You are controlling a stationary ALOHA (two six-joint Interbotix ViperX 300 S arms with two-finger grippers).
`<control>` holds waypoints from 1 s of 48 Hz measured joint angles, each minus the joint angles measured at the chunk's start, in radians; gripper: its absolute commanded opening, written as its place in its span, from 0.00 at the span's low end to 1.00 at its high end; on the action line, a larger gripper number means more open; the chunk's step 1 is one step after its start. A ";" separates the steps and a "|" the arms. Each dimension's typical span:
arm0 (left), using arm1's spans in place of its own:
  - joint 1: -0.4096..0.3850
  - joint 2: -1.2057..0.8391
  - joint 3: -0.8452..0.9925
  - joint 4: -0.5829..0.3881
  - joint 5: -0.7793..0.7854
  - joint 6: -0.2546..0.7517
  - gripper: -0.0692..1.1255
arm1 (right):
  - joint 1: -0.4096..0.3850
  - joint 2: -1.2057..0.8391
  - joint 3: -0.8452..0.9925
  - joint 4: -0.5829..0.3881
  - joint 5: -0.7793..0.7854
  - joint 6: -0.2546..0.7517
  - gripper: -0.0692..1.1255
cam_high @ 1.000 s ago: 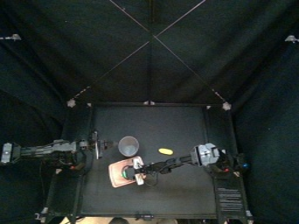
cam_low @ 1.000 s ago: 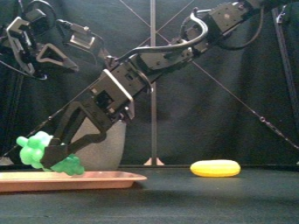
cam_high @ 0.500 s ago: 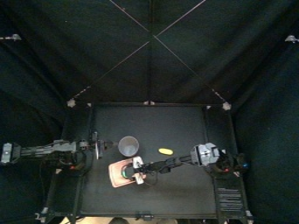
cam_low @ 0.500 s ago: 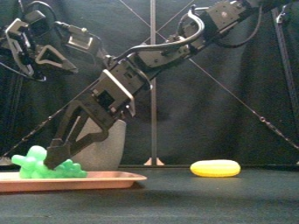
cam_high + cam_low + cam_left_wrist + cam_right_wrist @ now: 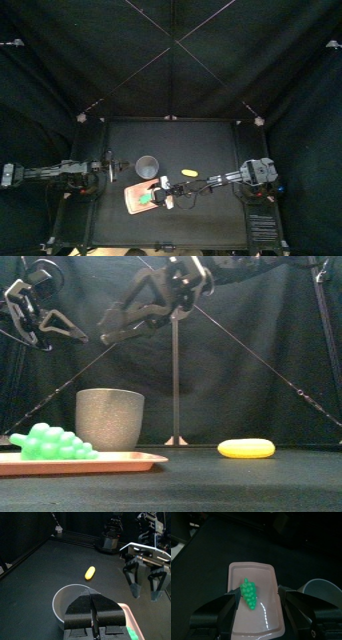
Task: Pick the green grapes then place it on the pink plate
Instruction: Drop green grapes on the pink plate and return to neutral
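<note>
Grapes, a green bunch (image 5: 51, 444), lie flat on the pink plate (image 5: 127, 459) at the counter's (image 5: 201, 140) front left, touched by neither arm. The front view shows the bunch toward the plate's left end, with the tall grey speckled cup (image 5: 110, 418) standing upright behind it and a yellow oval toy (image 5: 246, 448) lying well apart to the right.

The right gripper (image 5: 145, 596) hangs above the plate with its jaws spread and nothing between them. Only the front view makes clear how high it is, up near the top of the scene and well clear of the bunch. From above it seems to sit right at the plate's edge. Its own wrist view looks straight down, framing the grapes between the two spread jaws, with the cup's rim off to one side.

The left gripper (image 5: 93, 597) rests at the counter's left side, beside the cup, its jaws pressed together on nothing. Its wrist view alone shows this, and also catches the right gripper's spread jaws from the side, with the yellow toy on bare counter beyond the cup.
</note>
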 measured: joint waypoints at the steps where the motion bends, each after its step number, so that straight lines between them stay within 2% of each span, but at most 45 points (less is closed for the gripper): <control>1: 0.000 0.000 0.000 0.002 0.002 0.000 0.22 | 0.000 -0.012 0.018 0.003 -0.012 0.008 0.84; 18: 0.000 -0.002 0.002 0.044 0.000 0.002 0.22 | -0.025 -0.310 0.368 0.141 -0.279 0.005 0.84; 26: -0.002 -0.003 0.002 0.064 -0.002 0.002 0.22 | -0.052 -0.397 0.483 0.170 -0.356 0.006 0.84; 48: -0.003 -0.005 0.002 0.100 0.000 0.002 0.22 | -0.084 -0.489 0.581 0.227 -0.411 0.005 0.84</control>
